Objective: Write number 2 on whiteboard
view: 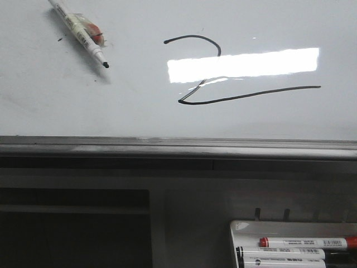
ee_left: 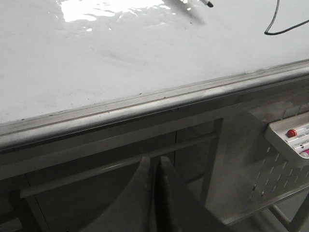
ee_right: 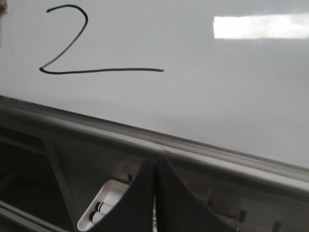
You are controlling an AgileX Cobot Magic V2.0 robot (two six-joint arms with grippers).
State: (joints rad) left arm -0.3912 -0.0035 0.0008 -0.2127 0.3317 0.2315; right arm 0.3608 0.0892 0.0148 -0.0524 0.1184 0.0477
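**Number drawn, both pincers off the board**

The 2 [view: 223, 72] stood finished on the whiteboard [view: 56, 106], well above the right gripper [ee_right: 155, 193], whose fingers were pressed together on nothing. The left gripper [ee_left: 155, 193] was likewise closed and empty, below the board's edge strip [ee_left: 145, 101]. A marker [view: 81, 33] lay uncapped on the board, up and away from the left gripper. The likely risk: fresh ink would smear if either arm swept across the stroke, and the bare tip could dot the board if nudged
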